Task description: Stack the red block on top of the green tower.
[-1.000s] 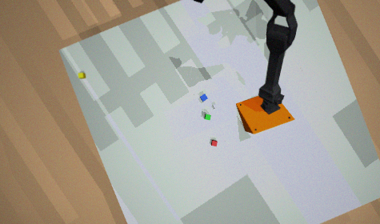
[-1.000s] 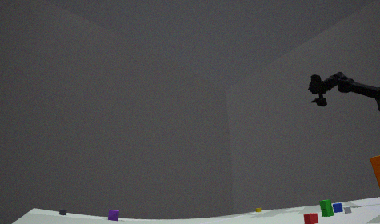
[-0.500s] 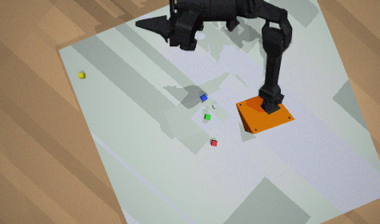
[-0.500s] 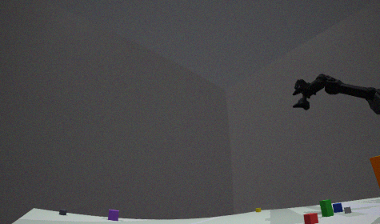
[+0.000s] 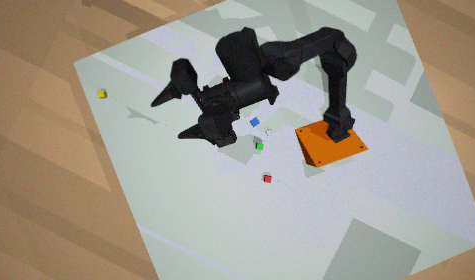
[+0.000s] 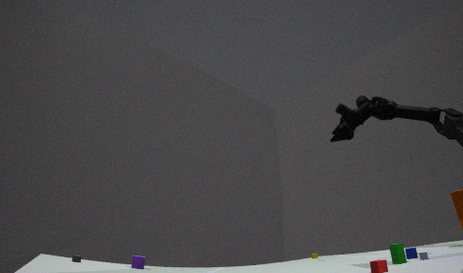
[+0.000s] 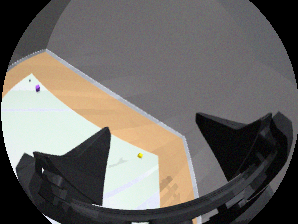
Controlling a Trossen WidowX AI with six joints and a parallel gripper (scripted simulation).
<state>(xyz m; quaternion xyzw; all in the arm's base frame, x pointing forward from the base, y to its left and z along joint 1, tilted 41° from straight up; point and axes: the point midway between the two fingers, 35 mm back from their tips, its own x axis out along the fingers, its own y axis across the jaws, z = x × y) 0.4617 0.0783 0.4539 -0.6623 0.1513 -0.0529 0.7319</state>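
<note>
Gripper open and raised; red block off the green tower

The gripper (image 5: 165, 121) (image 6: 331, 137) (image 7: 153, 124) is high above the pale table top (image 5: 189, 215) (image 6: 194, 269) (image 7: 55, 130), jaws wide apart, nothing between them. The black arm (image 5: 309, 47) (image 6: 413, 112) extends from an orange base (image 5: 316, 150) (image 6: 462, 205). The red block (image 5: 267, 179) (image 6: 378, 266) rests on the table top, apart from the upright green tower (image 5: 259, 146) (image 6: 398, 253). A blue block (image 5: 254, 122) (image 6: 411, 253) and a small grey block (image 5: 269, 132) (image 6: 423, 255) lie near the tower. A yellow block (image 5: 102, 94) (image 6: 315, 255) (image 7: 140, 155) lies well apart, near the table's edge.
</note>
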